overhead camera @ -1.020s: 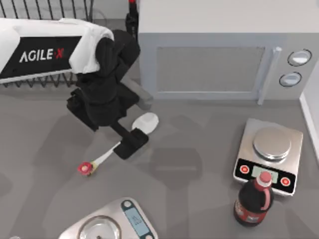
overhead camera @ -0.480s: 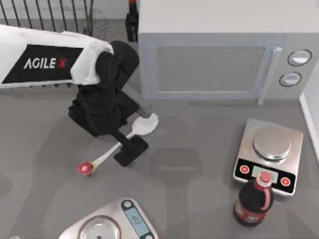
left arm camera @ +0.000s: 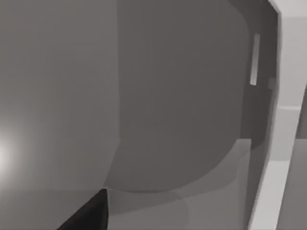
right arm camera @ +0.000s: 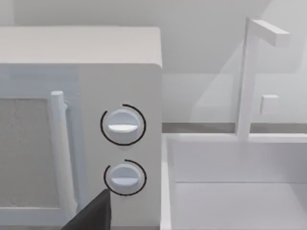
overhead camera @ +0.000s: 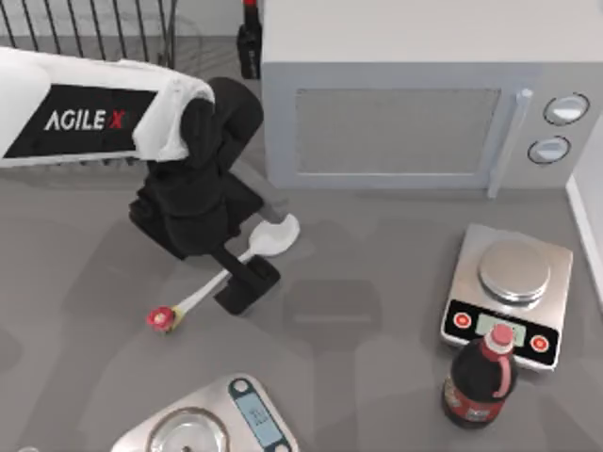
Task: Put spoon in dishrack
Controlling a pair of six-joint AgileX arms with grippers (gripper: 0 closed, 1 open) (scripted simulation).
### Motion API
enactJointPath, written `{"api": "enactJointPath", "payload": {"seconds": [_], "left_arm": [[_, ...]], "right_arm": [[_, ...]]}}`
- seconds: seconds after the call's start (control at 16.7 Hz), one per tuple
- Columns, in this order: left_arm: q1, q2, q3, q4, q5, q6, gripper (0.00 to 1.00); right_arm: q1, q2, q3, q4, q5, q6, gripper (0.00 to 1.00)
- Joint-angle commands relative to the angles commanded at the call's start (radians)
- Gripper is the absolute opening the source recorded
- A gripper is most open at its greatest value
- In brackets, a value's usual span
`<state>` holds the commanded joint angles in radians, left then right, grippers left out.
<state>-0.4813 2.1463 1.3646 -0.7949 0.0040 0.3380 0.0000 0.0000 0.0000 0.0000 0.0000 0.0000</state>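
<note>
The white spoon (overhead camera: pixel 273 236) lies flat on the grey table left of centre. Its bowl points toward the microwave and its red-and-yellow knob (overhead camera: pixel 162 319) toward the near left. My left gripper (overhead camera: pixel 241 280) is down over the middle of the handle and hides that stretch. The dishrack (overhead camera: pixel 57 24) of dark wire bars stands at the far left, partly under my left arm. A dark edge of my right gripper (right arm camera: pixel 93 216) faces the microwave's dials.
A white microwave (overhead camera: pixel 396 122) fills the back centre and right. A silver scale (overhead camera: pixel 509 294) and a dark red-capped bottle (overhead camera: pixel 480 379) stand at the right. A second scale (overhead camera: pixel 212 424) sits at the near edge. A white basin (right arm camera: pixel 230 182) lies right of the microwave.
One second ago the left gripper sat slightly nearer the spoon's bowl; it has shifted a little along the handle toward the knob. Over the last half second nothing visibly moved.
</note>
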Motion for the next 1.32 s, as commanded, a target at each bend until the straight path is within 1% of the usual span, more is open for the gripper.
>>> {"api": "enactJointPath", "payload": {"seconds": [0.24, 0.3, 0.72, 0.78, 0.96, 1.14, 1.32], "left_arm": [[0.000, 0.000, 0.000, 0.000, 0.000, 0.000, 0.02], [0.000, 0.000, 0.000, 0.000, 0.000, 0.000, 0.00], [0.000, 0.000, 0.000, 0.000, 0.000, 0.000, 0.00], [0.001, -0.050, 0.016, -0.025, 0.010, -0.004, 0.00], [-0.002, -0.049, 0.053, -0.063, 0.010, -0.003, 0.00], [-0.005, -0.054, 0.184, -0.195, 0.010, -0.003, 0.00], [-0.006, -0.066, 0.376, -0.418, 0.010, -0.006, 0.00]], "right_arm": [[0.000, 0.000, 0.000, 0.000, 0.000, 0.000, 1.00], [0.000, 0.000, 0.000, 0.000, 0.000, 0.000, 1.00], [0.000, 0.000, 0.000, 0.000, 0.000, 0.000, 1.00], [0.000, 0.000, 0.000, 0.000, 0.000, 0.000, 1.00], [0.000, 0.000, 0.000, 0.000, 0.000, 0.000, 1.00], [0.000, 0.000, 0.000, 0.000, 0.000, 0.000, 1.00], [0.000, 0.000, 0.000, 0.000, 0.000, 0.000, 1.00]]}}
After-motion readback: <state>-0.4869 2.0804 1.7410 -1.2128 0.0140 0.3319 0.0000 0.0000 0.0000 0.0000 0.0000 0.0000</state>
